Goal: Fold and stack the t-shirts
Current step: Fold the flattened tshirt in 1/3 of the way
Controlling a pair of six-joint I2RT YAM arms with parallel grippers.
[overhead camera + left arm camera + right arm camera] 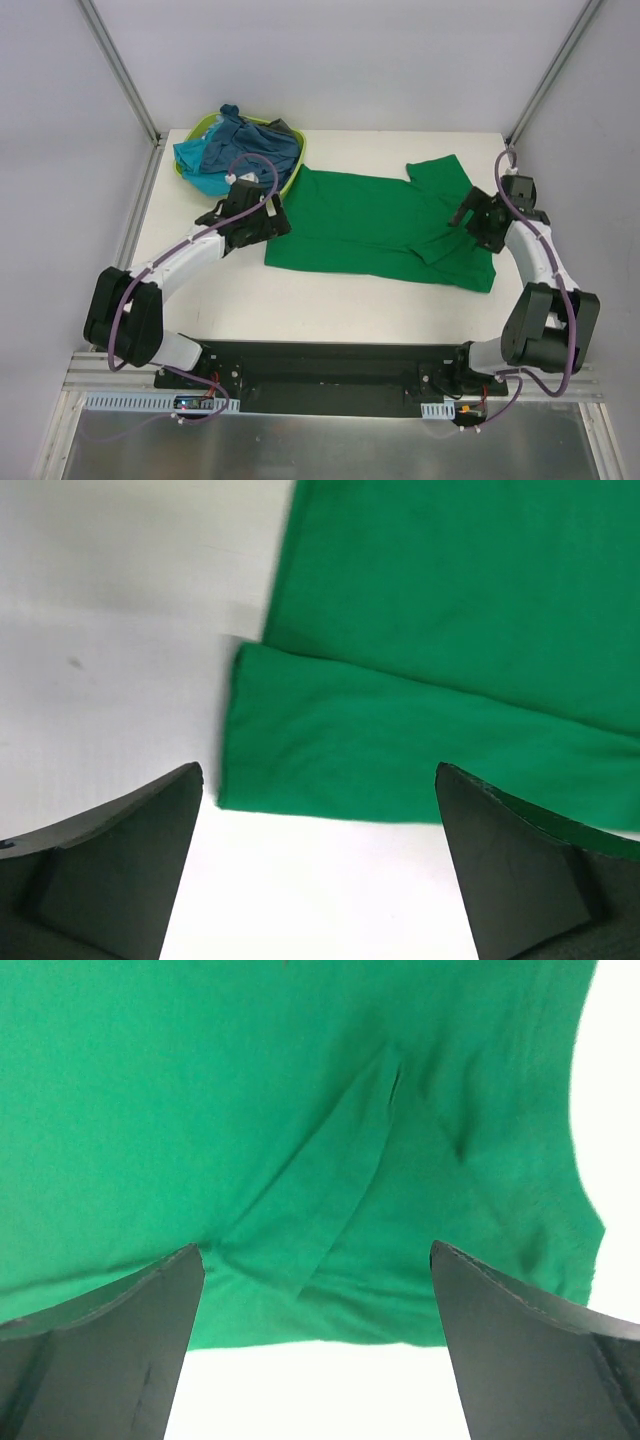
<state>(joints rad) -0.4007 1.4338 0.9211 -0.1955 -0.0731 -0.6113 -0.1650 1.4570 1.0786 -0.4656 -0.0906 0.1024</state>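
The green t-shirt (375, 225) lies spread out in the middle of the picture. The left gripper (268, 218) is at its left edge and the right gripper (468, 212) is at its right. Both have jaws wide open and hold nothing. The other t-shirts (235, 150) sit at the upper left.

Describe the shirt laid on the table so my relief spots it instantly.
Start at the white table; a lime basket of bunched blue and turquoise shirts sits at its far left corner. Right of that basket, mid-table, lies the green t-shirt. It alone is spread flat, outside the basket, in plain bright green.
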